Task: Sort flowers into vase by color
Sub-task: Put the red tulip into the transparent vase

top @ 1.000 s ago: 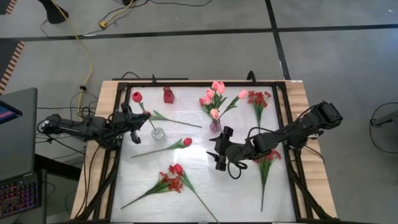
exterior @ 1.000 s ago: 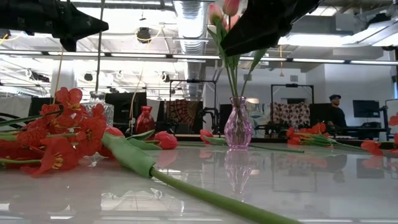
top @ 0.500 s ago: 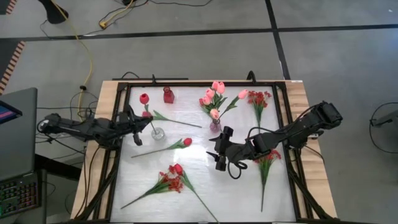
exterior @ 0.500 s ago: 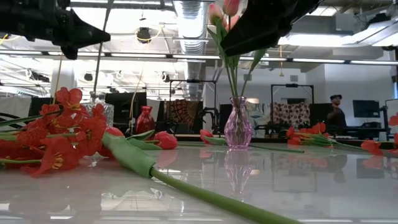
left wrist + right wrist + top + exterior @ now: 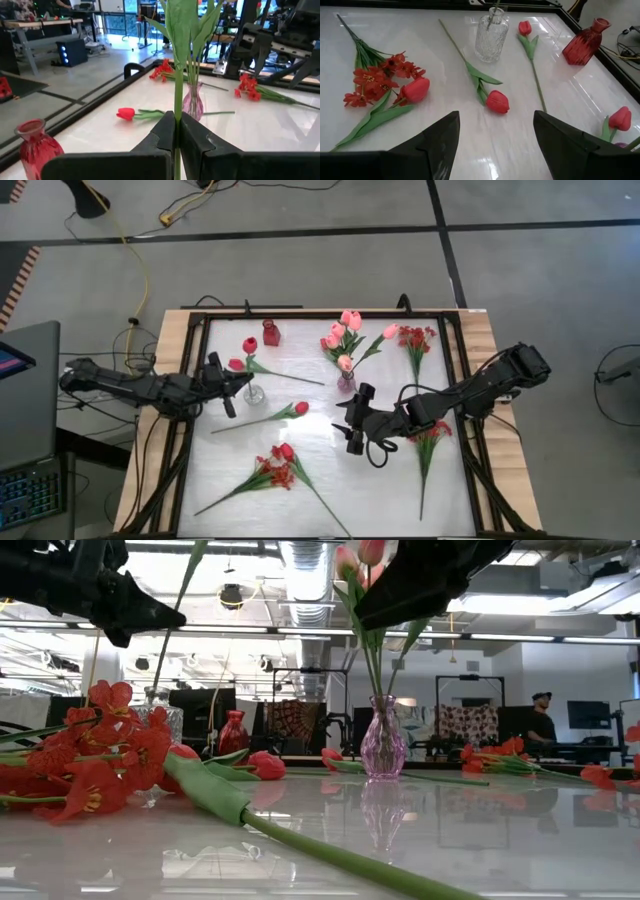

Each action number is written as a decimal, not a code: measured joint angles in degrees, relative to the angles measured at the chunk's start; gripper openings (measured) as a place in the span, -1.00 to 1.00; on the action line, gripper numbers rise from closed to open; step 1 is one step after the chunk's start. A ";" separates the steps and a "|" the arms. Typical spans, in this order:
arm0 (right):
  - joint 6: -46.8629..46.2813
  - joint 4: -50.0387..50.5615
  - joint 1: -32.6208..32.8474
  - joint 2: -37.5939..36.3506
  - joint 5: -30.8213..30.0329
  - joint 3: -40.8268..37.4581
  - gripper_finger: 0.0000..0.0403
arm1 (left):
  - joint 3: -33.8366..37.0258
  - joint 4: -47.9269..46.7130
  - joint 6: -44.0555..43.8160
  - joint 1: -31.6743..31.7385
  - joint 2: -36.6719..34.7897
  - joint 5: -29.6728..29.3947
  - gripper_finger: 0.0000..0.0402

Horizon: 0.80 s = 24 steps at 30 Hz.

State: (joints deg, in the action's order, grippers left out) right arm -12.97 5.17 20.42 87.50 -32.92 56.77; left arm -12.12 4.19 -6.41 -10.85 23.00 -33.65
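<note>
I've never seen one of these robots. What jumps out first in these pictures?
Flowers lie scattered over a white table, and pink tulips already stand in a small purple vase near its far edge. The left gripper, at the table's left, is shut on a red tulip whose stem reaches down into a clear glass vase.

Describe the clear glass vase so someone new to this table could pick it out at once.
Start at the white table and go to its left side, where the left gripper holds a red tulip by the stem. The clear vase stands right under it, the stem's end in its mouth. The other two vases are coloured: red at the back, purple full of pink tulips.
</note>
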 joint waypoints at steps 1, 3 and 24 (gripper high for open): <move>0.00 0.00 0.00 0.00 0.02 0.00 0.40 | 0.00 0.00 -0.18 0.00 0.23 0.21 -1.00; 0.00 0.00 0.00 0.00 0.02 0.00 0.40 | 0.00 0.00 -0.27 0.00 0.46 0.31 -1.00; -0.02 0.09 0.05 0.00 0.11 0.00 0.40 | 0.00 -2.25 -0.17 0.00 0.48 4.44 -1.00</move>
State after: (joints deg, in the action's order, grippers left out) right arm -12.99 5.26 20.47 87.50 -32.82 56.77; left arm -12.12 1.93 -6.58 -10.85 23.49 -29.21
